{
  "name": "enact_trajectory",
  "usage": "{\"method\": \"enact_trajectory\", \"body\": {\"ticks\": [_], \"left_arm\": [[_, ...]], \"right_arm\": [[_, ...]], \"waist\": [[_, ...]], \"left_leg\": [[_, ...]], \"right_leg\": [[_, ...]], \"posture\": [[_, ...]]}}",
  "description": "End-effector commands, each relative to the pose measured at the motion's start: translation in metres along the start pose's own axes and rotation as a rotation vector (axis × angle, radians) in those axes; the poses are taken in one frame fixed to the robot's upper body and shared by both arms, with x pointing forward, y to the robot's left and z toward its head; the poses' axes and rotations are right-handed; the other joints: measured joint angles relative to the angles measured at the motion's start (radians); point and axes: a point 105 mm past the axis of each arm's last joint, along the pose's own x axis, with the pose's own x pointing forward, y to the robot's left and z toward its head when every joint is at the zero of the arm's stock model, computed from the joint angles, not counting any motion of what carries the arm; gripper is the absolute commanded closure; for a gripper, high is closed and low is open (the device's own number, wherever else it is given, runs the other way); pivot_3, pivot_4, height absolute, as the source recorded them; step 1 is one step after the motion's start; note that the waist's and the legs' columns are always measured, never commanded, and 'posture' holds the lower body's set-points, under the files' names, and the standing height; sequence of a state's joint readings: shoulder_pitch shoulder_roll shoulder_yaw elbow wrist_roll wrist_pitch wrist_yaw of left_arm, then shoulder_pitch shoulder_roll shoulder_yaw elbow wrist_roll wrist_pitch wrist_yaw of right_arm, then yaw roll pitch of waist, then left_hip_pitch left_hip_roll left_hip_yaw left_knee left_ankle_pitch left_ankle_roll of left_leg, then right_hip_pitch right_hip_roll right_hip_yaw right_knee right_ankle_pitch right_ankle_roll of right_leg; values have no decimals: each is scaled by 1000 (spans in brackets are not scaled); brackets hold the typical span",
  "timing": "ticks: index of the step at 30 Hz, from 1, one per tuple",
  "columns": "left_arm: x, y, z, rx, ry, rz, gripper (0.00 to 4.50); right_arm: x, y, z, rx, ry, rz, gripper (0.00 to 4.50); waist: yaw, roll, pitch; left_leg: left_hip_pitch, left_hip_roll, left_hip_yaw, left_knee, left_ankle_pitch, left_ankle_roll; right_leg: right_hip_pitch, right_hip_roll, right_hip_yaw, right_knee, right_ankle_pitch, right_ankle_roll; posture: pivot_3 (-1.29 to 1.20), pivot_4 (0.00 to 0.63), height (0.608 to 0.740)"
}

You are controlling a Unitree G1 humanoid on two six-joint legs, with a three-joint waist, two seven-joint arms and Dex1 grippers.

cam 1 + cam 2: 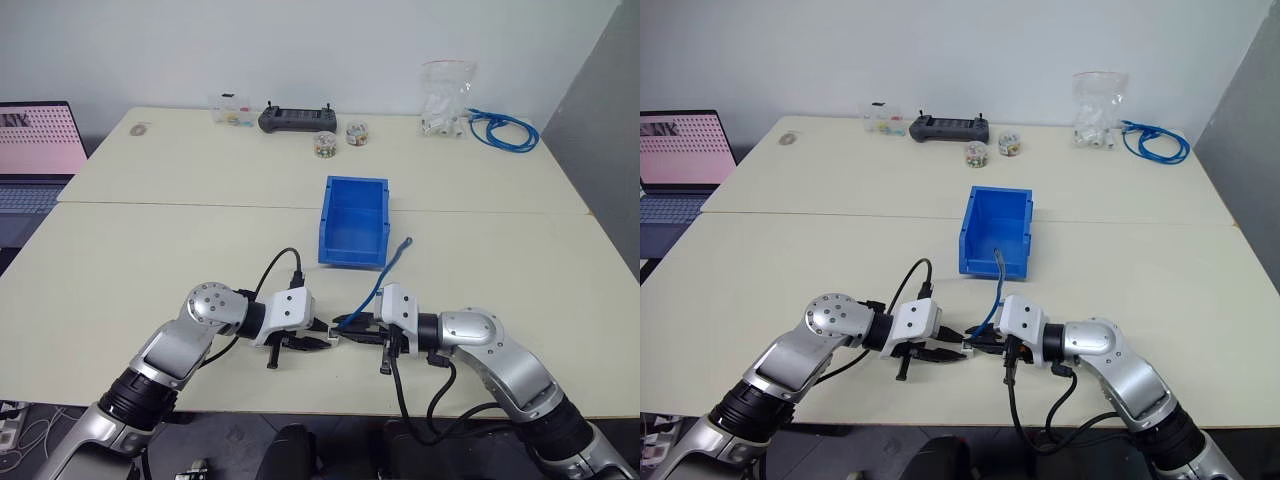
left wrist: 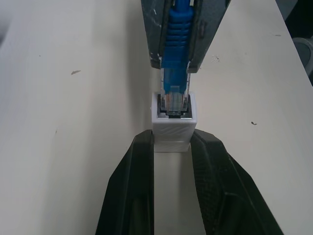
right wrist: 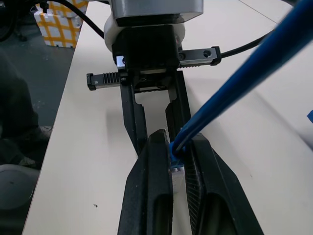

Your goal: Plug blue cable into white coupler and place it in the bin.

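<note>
- Just above the near edge of the worktop (image 1: 150,250), the two tools meet tip to tip, and the white coupler (image 2: 173,125) sits between them with the clear plug of the blue cable (image 2: 174,73) pushed into its dark opening.
- The left tool (image 2: 172,147) is closed to a narrow gap on the coupler, its black fingers (image 2: 134,171) pressing the block's two sides.
- The right tool (image 3: 176,156) is clamped tight on the cable just behind the plug, pointing straight at the left one.
- From that grip the cable rises and arcs away towards the bin (image 1: 353,222), its free end in the air near the bin's front right corner; I cannot tell whether it touches the worktop.
- The bin stands a little beyond the tools, near the middle of the worktop, with nothing inside that I can see.
- Along the far edge sit two small round jars (image 1: 325,144) of bits, a dark controller (image 1: 297,120), a clear bag (image 1: 445,98) and a coiled bundle of blue cable (image 1: 505,130).
</note>
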State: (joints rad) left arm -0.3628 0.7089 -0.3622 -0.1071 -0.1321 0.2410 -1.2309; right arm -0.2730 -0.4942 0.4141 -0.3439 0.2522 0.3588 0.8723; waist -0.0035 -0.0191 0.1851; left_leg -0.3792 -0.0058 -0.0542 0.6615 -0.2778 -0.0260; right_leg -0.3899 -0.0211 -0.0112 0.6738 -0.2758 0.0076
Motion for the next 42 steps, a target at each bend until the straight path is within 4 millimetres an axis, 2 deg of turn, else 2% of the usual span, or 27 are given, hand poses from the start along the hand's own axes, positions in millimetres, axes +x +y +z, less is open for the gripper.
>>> {"method": "enact_trajectory", "body": {"ticks": [1,6,15,22,26,35,42], "left_arm": [[7,-12,-15,-47,56,-51,3741],[6,-12,-15,-44,58,-46,3742],[7,-10,-8,-35,55,-47,3743],[9,-10,-8,-34,55,-51,3743],[8,-11,-11,-39,59,-47,3743],[7,-13,-14,-48,66,-41,3743],[5,-13,-18,-55,74,-33,3743]], "right_arm": [[2,7,-7,-5,44,77,4438],[3,5,1,-43,60,126,4440],[3,5,3,-79,153,205,4442],[16,5,3,-58,196,267,4443],[17,10,-4,-40,215,300,4443],[12,25,-35,17,282,346,4443],[13,25,-46,85,284,318,4444]], "waist": [[0,0,0],[0,0,0],[0,0,0],[1,0,-1],[1,1,-1],[0,2,-11],[-3,2,-24]], "left_leg": [[0,0,0,0,0,0],[1,0,0,0,0,0],[1,0,0,0,0,0],[1,0,0,1,0,0],[1,0,0,1,0,0],[2,0,0,0,0,0],[6,0,1,-1,0,0]], "right_leg": [[0,0,0,0,0,0],[0,0,0,0,0,0],[0,0,0,0,0,0],[0,0,0,1,0,0],[1,0,0,1,1,-1],[2,0,0,1,0,0],[4,0,0,0,0,-1]], "posture": [[0,150,740],[0,150,740],[0,150,740],[0,150,740],[0,150,740],[0,150,740],[0,150,740]]}}
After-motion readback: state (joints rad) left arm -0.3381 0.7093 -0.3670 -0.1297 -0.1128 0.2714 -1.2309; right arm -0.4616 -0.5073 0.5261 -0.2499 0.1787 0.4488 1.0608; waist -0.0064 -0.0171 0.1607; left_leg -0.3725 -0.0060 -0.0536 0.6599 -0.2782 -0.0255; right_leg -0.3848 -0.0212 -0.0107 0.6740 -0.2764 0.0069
